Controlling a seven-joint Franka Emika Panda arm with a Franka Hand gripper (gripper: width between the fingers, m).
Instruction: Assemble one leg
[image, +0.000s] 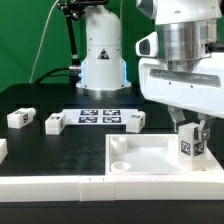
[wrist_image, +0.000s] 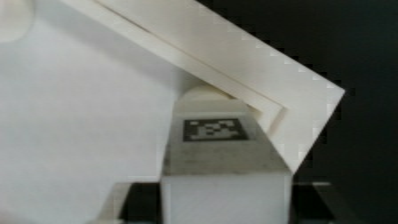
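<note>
Closest to the wrist camera, the leg (wrist_image: 222, 165) is pinched between the jaws, which press on its two sides; its tag (wrist_image: 215, 130) faces the lens and its far end points into a corner of the tray (wrist_image: 89, 130), though whether it touches there cannot be told. From the exterior view the leg hangs upright under the arm (image: 185, 60), over the part of the tray on the exterior view's right, with its lower end close to the tray floor. Beyond the tray, on the dark surface (image: 60, 150), a loose block (image: 135, 121) stands just beside the marker board (image: 100, 117) on the exterior view's right, and two more blocks (image: 54, 123) stand on its left. Long white rails (image: 45, 186) lie along the near edge
</note>
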